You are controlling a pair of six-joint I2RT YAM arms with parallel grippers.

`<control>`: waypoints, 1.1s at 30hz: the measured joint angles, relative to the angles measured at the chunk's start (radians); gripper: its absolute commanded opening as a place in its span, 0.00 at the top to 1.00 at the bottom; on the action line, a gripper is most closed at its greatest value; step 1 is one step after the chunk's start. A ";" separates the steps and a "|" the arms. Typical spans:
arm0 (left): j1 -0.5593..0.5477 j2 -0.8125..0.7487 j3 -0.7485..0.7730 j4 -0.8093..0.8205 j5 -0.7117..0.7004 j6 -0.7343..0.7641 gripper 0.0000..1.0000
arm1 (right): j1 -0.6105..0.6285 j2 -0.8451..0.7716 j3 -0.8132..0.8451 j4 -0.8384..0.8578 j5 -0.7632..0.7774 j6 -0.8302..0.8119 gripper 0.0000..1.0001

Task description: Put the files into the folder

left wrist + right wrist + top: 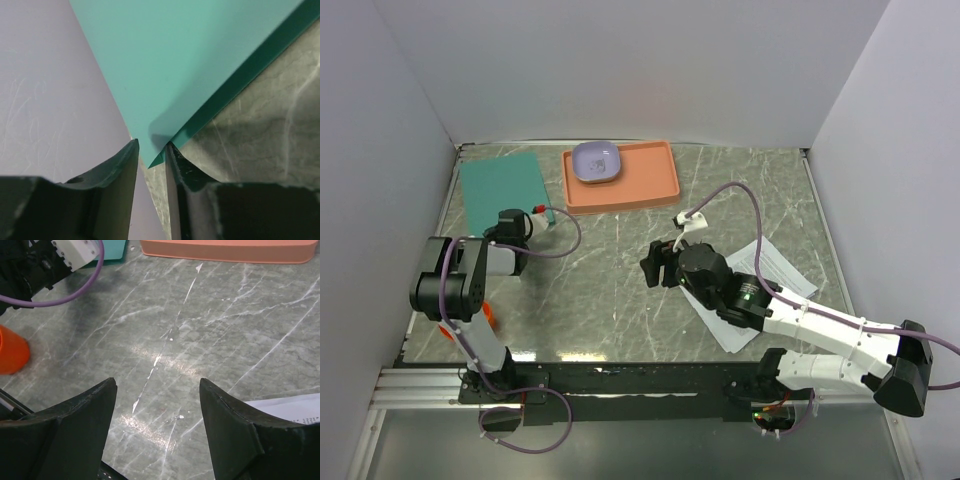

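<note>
The teal folder (500, 187) lies at the back left by the wall. My left gripper (510, 216) is at its near edge. In the left wrist view the folder's corner (165, 75) pokes between my fingers, which stand a narrow gap apart; the right fingertip (172, 150) touches the darker lower edge. The light upper leaf faces up. The files (775, 265), white printed sheets, lie at the right under my right arm, and their edge shows in the right wrist view (295, 407). My right gripper (655, 265) is wide open and empty over bare table (157, 390).
An orange-pink tray (645, 185) holding a purple bowl (597, 161) stands at the back centre; its front wall shows in the right wrist view (225, 252). An orange object (488, 318) sits by the left arm's base. Walls enclose the table on three sides.
</note>
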 measured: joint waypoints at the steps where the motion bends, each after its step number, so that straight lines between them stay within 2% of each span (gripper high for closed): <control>1: -0.002 0.010 0.000 0.013 0.000 0.003 0.67 | 0.000 0.000 0.000 0.004 0.000 0.000 0.26; 9: -0.003 0.060 0.001 0.059 -0.011 0.022 0.71 | 0.000 -0.020 0.000 0.013 -0.001 0.000 0.33; 12: -0.003 0.080 0.008 0.077 -0.018 0.027 0.88 | 0.000 -0.032 -0.001 0.017 -0.001 -0.004 0.36; 13: -0.003 0.089 0.013 0.084 -0.023 0.031 0.97 | 0.000 -0.037 -0.002 0.019 -0.001 -0.004 0.37; 14: -0.003 0.099 0.019 0.093 -0.029 0.036 0.99 | 0.000 -0.042 -0.003 0.019 -0.001 -0.005 0.39; 24: -0.006 0.103 0.036 0.202 -0.089 0.059 0.99 | 0.005 -0.065 -0.016 0.026 -0.008 -0.003 0.50; 27: -0.007 0.044 0.042 0.138 -0.097 0.026 0.99 | 0.009 -0.065 -0.016 0.026 -0.008 -0.004 0.50; 33: -0.022 -0.292 0.129 -0.228 -0.069 -0.136 0.99 | 0.011 -0.063 -0.016 0.028 -0.008 -0.015 0.50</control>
